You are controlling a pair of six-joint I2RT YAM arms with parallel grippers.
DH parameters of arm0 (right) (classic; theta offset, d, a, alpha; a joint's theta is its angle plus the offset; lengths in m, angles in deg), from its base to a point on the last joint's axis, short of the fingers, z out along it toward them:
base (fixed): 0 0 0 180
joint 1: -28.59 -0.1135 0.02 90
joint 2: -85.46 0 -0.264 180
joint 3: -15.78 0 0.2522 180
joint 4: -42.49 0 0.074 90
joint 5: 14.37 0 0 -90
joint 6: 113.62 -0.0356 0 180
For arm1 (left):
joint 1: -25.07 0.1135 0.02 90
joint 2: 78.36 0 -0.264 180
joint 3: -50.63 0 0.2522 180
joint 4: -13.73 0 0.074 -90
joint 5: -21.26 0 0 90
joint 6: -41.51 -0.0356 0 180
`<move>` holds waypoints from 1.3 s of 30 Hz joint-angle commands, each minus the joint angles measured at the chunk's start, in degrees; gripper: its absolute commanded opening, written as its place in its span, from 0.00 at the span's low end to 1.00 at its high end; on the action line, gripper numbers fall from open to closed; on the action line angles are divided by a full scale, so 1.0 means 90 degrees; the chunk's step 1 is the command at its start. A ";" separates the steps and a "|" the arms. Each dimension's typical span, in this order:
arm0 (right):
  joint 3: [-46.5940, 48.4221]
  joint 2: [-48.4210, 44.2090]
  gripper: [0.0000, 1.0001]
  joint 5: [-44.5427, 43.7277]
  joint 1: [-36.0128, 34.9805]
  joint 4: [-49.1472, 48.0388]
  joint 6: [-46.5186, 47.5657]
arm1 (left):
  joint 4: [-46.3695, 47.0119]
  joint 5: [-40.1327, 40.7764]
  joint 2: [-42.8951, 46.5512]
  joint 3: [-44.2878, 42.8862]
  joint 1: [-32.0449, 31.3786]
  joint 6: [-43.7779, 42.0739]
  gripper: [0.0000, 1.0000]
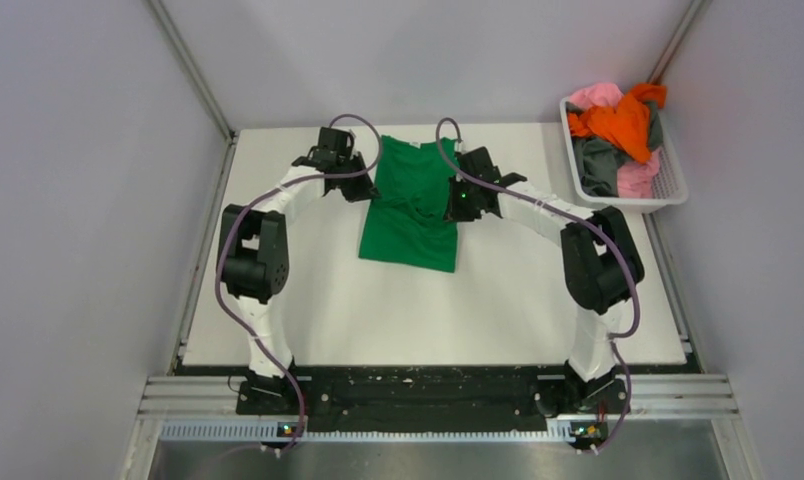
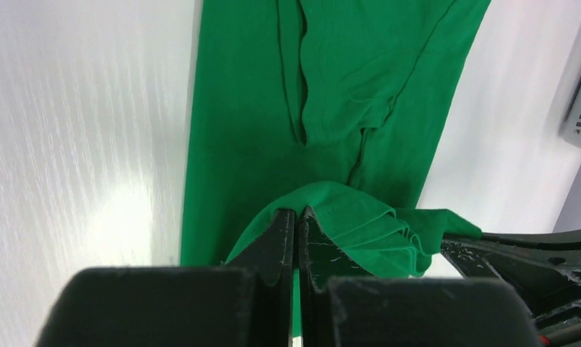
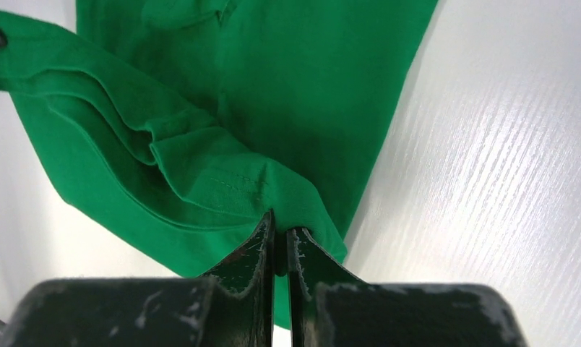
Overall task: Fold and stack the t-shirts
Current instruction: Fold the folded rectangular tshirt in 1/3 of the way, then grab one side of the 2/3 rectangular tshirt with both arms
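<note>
Here, left tool (image 2: 296, 215) and right tool (image 3: 279, 223) clench a bright green cloth t-shirt (image 1: 410, 225); a white plastic mesh basket (image 1: 666, 186) of shirts (image 1: 623, 125) sits by the far right corner of the white surface (image 1: 378, 310).

The green t-shirt (image 2: 331, 87) runs off the top edge of both wrist views.

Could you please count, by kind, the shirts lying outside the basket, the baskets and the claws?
Shirts outside the basket: 1, the green shirt
Baskets: 1
Claws: 2, the left claw and the right claw, each shut on the green shirt
Total: 4
</note>
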 commanded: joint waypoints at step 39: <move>-0.2486 -0.1166 0.71 0.0140 -0.0781 -0.0817 0.0878 | 0.0350 -0.0362 0.1045 0.2970 0.0415 0.0168 0.50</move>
